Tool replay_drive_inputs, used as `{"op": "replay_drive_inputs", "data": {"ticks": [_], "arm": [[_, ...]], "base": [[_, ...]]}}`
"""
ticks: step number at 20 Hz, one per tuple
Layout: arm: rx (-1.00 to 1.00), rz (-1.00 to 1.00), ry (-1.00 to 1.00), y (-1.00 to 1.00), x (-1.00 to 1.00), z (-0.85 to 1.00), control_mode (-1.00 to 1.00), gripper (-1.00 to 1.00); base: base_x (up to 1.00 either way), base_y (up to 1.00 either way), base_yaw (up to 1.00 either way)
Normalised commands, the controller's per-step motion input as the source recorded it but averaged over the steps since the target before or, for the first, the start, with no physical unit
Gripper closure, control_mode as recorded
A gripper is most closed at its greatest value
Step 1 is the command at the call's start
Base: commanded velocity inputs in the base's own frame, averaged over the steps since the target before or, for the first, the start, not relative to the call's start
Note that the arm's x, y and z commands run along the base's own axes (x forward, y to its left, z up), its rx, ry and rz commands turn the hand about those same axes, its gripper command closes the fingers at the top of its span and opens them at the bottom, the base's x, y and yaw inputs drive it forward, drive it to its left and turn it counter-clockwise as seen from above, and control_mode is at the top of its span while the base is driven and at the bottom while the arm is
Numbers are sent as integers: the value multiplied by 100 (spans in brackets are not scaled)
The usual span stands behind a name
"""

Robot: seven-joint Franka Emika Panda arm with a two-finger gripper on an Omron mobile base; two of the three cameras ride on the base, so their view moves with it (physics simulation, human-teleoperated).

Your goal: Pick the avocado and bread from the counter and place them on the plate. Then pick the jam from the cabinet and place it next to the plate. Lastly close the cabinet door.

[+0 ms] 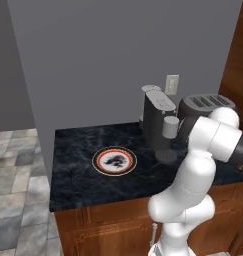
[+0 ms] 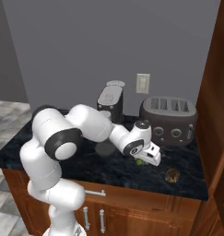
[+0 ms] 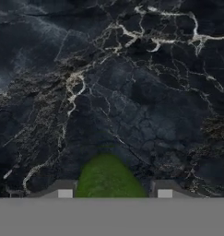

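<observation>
The avocado (image 3: 109, 177) sits at six o'clock, bracketed by my end effector (image 3: 114, 193); whether the fingers pinch it, I cannot tell.

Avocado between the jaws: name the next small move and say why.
Probably finish closing on the avocado, then lift it straight up off the counter. In the hand view the green fruit sits centred between the two fingertips, and the plate has nothing on it, so it has yet to be carried there.

A dark toaster (image 2: 169, 120) stands beside a grey coffee machine (image 2: 110, 101), below a wall outlet (image 2: 142, 83).
</observation>
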Motion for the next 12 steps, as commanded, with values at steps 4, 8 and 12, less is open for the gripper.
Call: {"op": "replay_drive_inputs", "data": {"ticks": [4,8,12], "arm": [[17,-11,-1,1,-52,76,-100,100],[9,-10,-11,39,-48,100,-100,100],[0,-11,-27,90,-35,100,-100,100]], "base": [[0,0,0],[0,0,0],[0,0,0]]}}
